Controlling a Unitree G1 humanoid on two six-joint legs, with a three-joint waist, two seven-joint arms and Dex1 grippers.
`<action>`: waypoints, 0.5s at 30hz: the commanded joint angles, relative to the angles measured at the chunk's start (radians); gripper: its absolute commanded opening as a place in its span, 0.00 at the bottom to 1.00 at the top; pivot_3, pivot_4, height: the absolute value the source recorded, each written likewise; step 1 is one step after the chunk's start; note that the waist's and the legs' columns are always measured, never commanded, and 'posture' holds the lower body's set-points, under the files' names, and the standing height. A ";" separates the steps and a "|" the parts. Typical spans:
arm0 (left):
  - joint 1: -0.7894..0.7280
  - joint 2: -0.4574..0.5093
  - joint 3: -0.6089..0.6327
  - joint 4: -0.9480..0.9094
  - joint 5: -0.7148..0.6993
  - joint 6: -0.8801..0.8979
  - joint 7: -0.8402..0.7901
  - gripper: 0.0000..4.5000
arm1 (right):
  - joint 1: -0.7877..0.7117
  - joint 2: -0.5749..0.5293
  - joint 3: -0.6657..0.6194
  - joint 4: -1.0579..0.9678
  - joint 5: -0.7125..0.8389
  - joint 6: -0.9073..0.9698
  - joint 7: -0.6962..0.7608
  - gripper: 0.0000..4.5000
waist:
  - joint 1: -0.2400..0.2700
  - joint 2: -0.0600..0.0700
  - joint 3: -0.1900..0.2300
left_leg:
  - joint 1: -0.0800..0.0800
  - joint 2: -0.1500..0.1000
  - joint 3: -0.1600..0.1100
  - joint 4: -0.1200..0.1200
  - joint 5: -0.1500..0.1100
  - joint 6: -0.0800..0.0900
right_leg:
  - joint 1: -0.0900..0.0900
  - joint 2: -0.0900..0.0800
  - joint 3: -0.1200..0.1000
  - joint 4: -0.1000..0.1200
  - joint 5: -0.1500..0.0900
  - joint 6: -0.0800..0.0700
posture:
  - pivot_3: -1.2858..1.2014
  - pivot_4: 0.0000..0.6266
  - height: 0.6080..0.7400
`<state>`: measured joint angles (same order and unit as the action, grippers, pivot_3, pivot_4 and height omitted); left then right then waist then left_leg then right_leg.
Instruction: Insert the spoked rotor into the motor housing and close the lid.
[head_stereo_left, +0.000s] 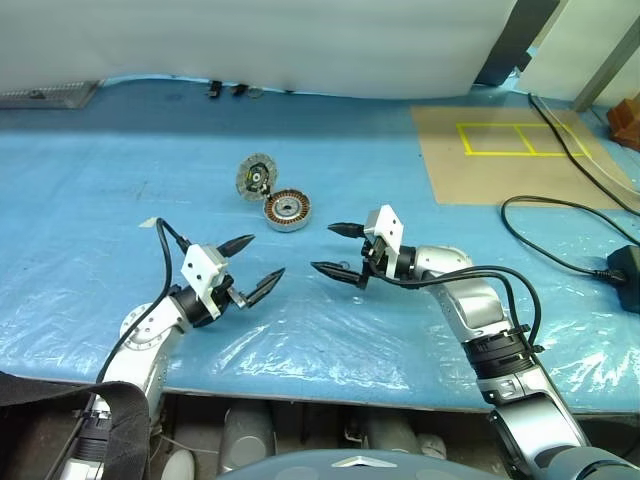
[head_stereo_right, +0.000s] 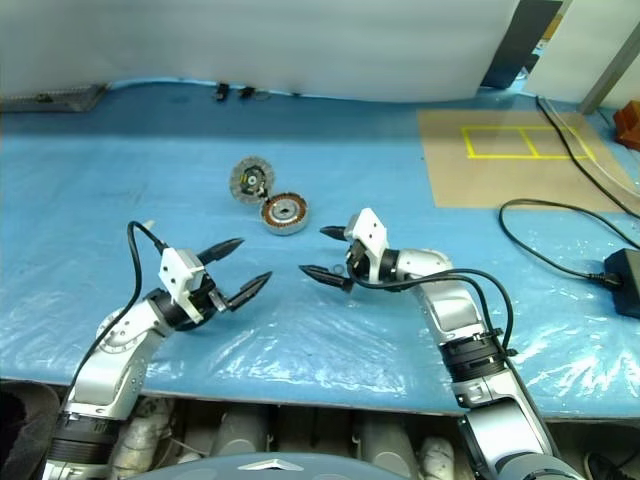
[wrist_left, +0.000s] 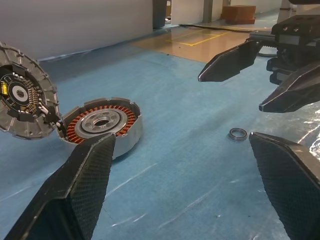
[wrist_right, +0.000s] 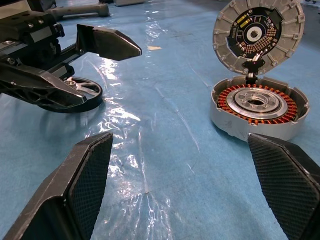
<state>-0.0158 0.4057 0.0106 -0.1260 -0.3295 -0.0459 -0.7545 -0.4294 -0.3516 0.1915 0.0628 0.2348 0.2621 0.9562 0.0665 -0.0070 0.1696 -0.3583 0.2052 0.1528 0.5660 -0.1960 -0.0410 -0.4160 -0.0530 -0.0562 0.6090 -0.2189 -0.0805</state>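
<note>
we see the motor housing (head_stereo_left: 288, 209) with its lid (head_stereo_left: 254, 177) raised and copper windings inside, on blue sheeting (head_stereo_left: 100, 200); both grippers' fingers spread, empty.

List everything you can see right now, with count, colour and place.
motor housing: 1, silver-grey with copper windings, mid-table, beyond both grippers
lid: 1, grey, tilted up open at the housing's far-left edge
spoked rotor: 1, black, flat on the sheet under the left gripper
small ring: 1, dark metal, on the sheet near the right gripper
plastic sheet: 1, blue, covering the table
board: 1, brown with yellow taped boxes, far right
cables: black, right side
left gripper: 1, black jaws open
right gripper: 1, black jaws open
</note>
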 joint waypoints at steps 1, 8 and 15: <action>-0.003 0.007 0.028 -0.026 -0.007 -0.019 0.008 1.00 | -0.026 0.005 0.005 -0.005 0.006 -0.009 0.006 1.00 | 0.000 0.000 0.000 | 0.000 0.000 0.000 0.000 0.000 0.000 | 0.000 0.000 0.000 0.000 0.000 0.000 | 0.52 0.24 1.00; -0.001 0.008 0.035 -0.047 -0.014 -0.005 0.012 1.00 | -0.053 0.016 0.005 0.021 0.023 -0.002 0.018 1.00 | 0.000 0.000 0.000 | 0.000 0.000 0.000 0.000 0.000 0.000 | 0.000 0.000 0.000 0.000 0.000 0.000 | 0.52 0.24 1.00; 0.027 0.009 0.048 -0.073 -0.018 0.000 0.020 1.00 | -0.049 0.029 0.019 0.030 0.013 -0.009 0.028 1.00 | -0.001 0.000 0.000 | 0.000 0.000 0.000 0.000 0.000 0.000 | 0.000 0.000 0.000 0.000 0.000 0.000 | 0.52 0.24 1.00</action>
<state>0.0068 0.4079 0.0384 -0.1557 -0.3329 -0.0369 -0.7371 -0.4661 -0.3266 0.2094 0.1061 0.2361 0.2627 0.9792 0.0654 -0.0070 0.1696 -0.3583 0.2053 0.1528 0.5661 -0.1960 -0.0409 -0.4160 -0.0530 -0.0562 0.6093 -0.2189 -0.0806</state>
